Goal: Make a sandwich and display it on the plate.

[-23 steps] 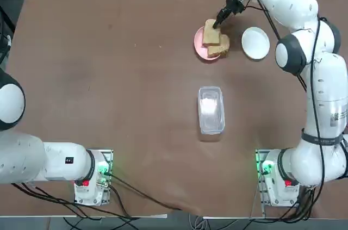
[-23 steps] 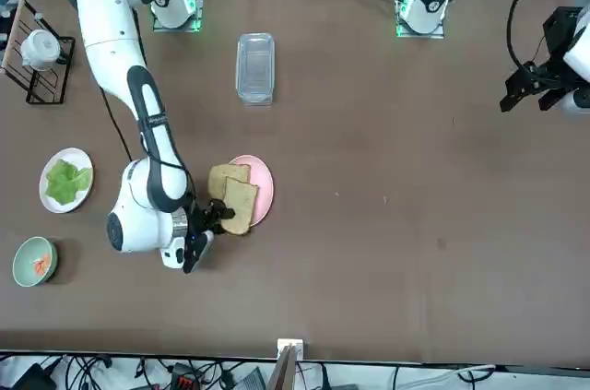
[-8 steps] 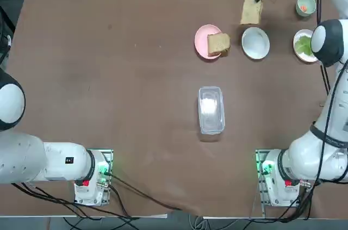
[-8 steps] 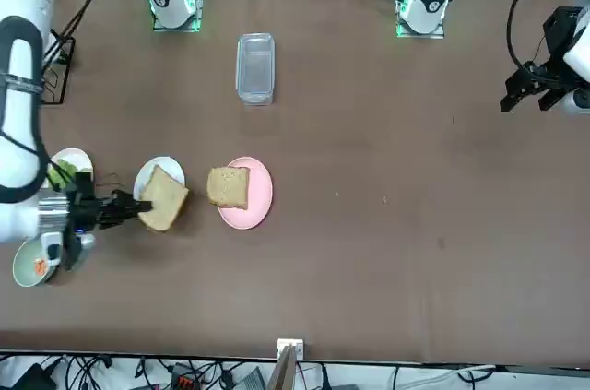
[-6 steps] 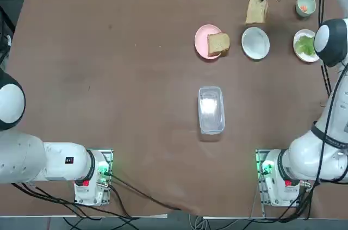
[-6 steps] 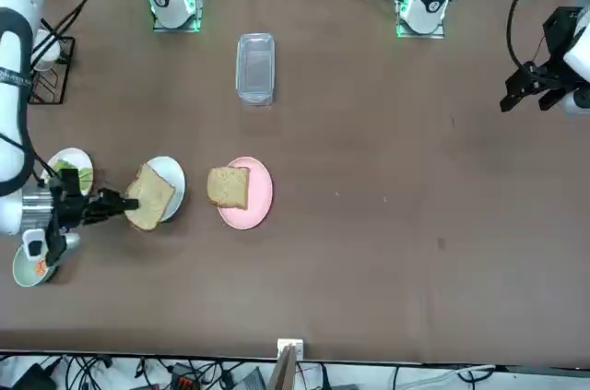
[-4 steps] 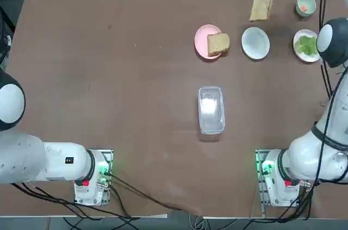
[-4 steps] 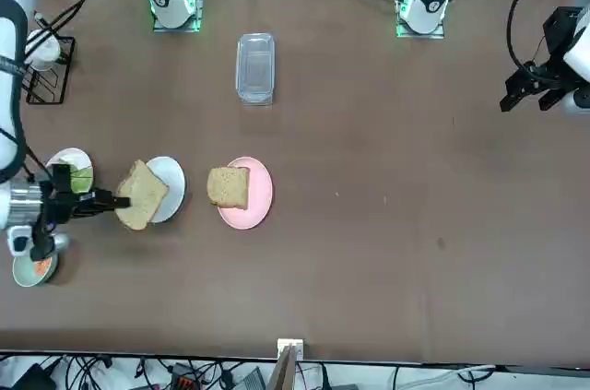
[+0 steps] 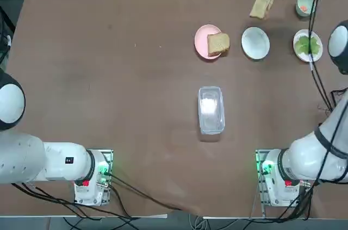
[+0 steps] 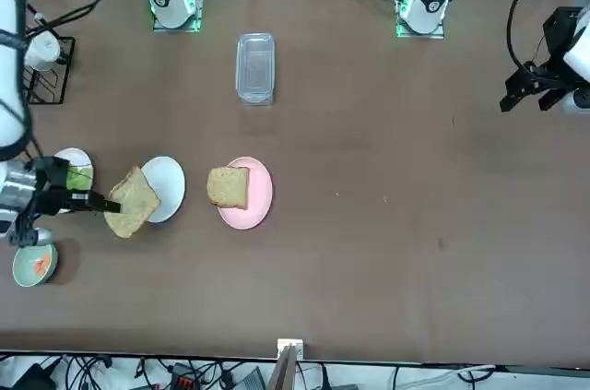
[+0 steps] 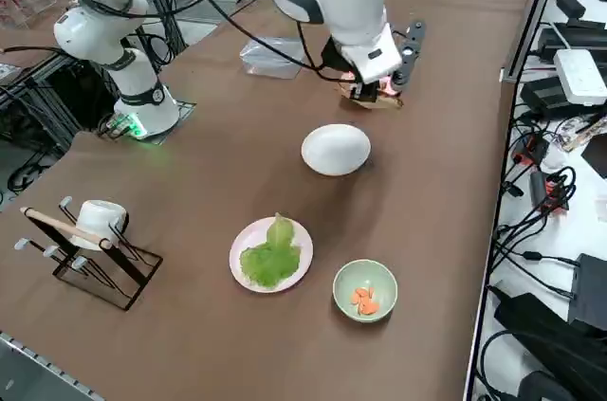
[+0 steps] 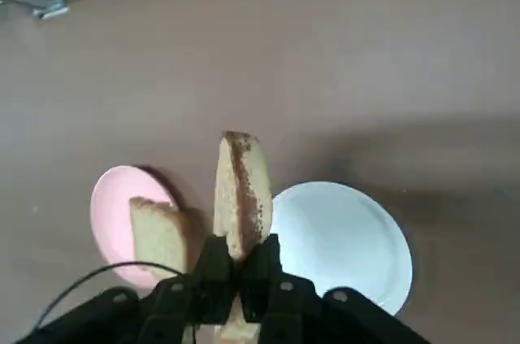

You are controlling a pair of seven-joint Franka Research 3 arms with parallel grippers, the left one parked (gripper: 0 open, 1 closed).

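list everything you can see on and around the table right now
bread slice held: 1, tan, in the air near the empty white plate
bread slice on plate: 1, tan, on the pink plate
pink plate: 1, mid-table
empty white plate: 1, beside the pink plate
lettuce plate: 1, white with green leaves
small bowl: 1, green, orange pieces inside
clear container: 1, table centre
cup rack: 1, dark wire, white cup
right gripper: 1, black, shut on held slice

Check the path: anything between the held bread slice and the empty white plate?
Nothing visible. The right pincer is shut on the bread slice, held in the air edge-on. The white plate is bare, and nothing lies on the table between it and the slice. The pink plate with the other slice sits off to the side.
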